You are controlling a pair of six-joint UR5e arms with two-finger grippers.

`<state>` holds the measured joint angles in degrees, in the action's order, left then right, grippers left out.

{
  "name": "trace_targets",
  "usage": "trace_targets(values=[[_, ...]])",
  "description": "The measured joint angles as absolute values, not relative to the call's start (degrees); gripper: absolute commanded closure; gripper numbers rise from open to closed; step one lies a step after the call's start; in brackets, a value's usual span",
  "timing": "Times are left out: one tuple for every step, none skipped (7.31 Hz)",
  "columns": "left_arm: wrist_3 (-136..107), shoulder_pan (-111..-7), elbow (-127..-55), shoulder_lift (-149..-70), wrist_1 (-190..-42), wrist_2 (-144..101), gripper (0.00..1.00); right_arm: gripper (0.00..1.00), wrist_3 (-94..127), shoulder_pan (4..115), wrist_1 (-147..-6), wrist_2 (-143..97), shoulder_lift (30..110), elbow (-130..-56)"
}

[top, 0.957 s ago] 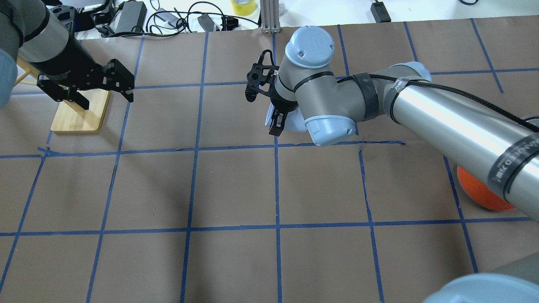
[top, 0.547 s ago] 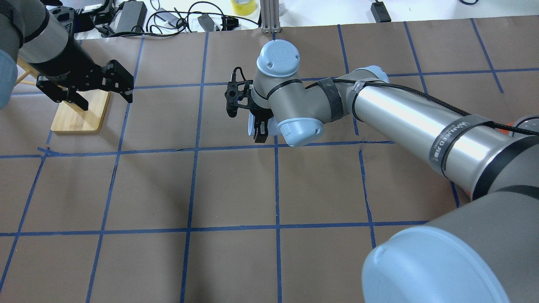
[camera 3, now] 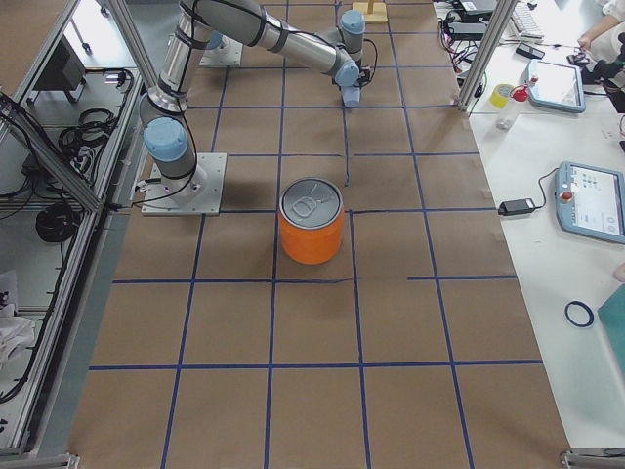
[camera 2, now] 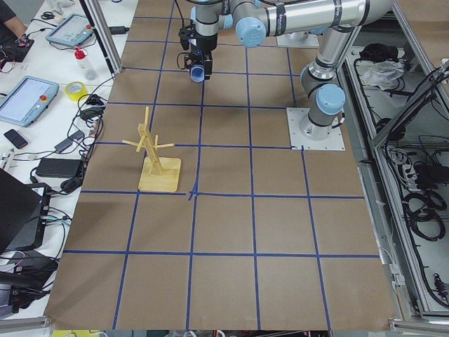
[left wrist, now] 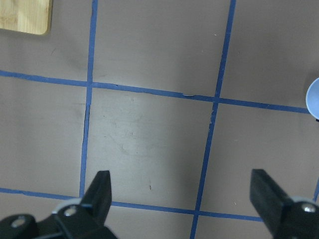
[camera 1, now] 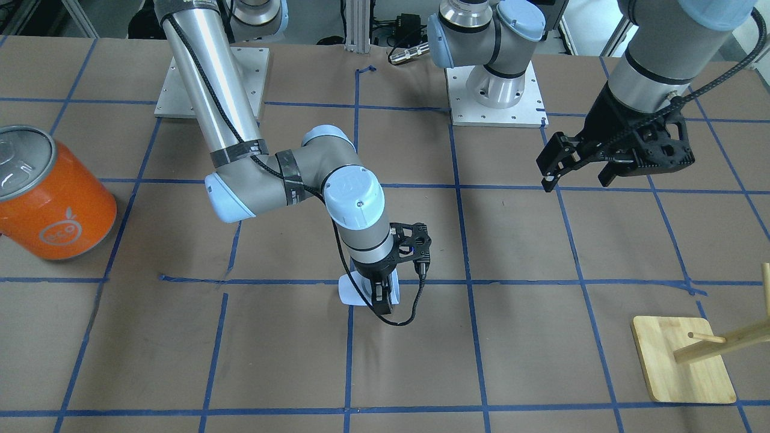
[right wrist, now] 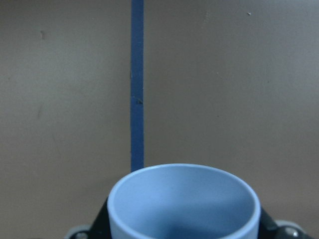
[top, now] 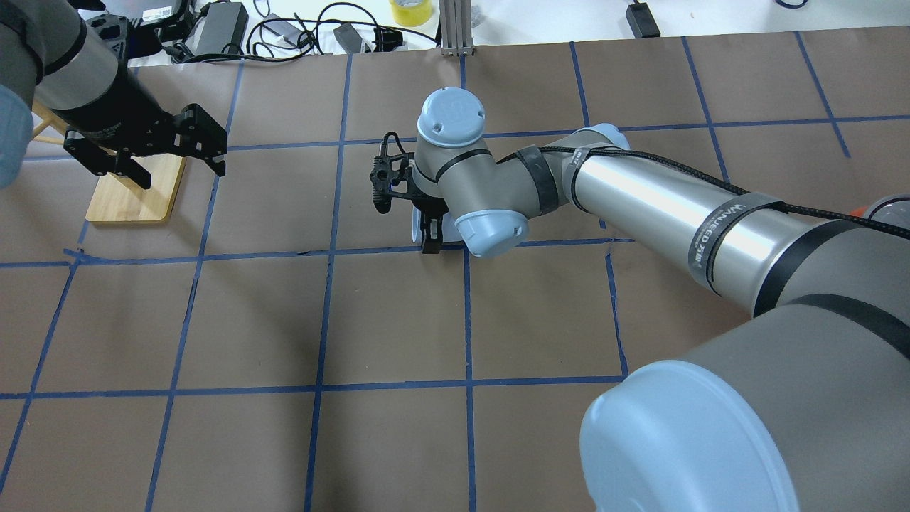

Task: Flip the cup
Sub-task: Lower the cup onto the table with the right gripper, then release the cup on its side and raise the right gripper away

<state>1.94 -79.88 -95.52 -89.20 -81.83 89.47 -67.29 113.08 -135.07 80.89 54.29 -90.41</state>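
Observation:
The pale blue-white cup (right wrist: 184,199) is held between the fingers of my right gripper (camera 1: 381,299), which is shut on it and points down over a blue tape crossing near the table's middle. The cup's open mouth faces the wrist camera, showing its bluish inside. The cup also shows beside the gripper in the front view (camera 1: 351,294) and the overhead view (top: 416,226). I cannot tell whether it touches the table. My left gripper (top: 176,165) is open and empty, raised near the wooden stand; the cup's edge shows in its wrist view (left wrist: 314,99).
A large orange can (camera 1: 51,198) with a silver lid stands on the robot's right side. A wooden peg stand (camera 1: 683,361) on a bamboo base sits on the robot's left side. Cables and adapters (top: 284,32) lie beyond the table's far edge.
My right arm has carried the cup leftward in the overhead view, from over the vertical tape line to just left of it. The left gripper has barely moved.

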Motion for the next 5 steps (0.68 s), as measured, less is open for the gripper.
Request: trace_targets(values=[[1.9, -79.9, -95.5, -89.2, -81.9, 89.5, 0.00, 0.00, -67.2, 113.1, -135.0, 81.0, 54.3, -90.4], [1.9, -79.9, -95.5, -89.1, -82.0, 89.4, 0.00, 0.00, -67.1, 113.1, -134.8, 81.0, 54.4, -90.3], [1.9, -79.9, -95.5, -89.0, -82.2, 89.5, 0.00, 0.00, -66.8, 113.0, -134.5, 81.4, 54.9, -90.1], [1.9, -80.0, -95.6, -89.0, -82.4, 89.6, 0.00, 0.00, -66.3, 112.5, -133.5, 82.1, 56.4, -89.9], [1.9, -80.0, -95.6, -89.0, -82.5, 89.6, 0.00, 0.00, -65.2, 111.5, -131.0, 82.4, 58.8, -89.9]])
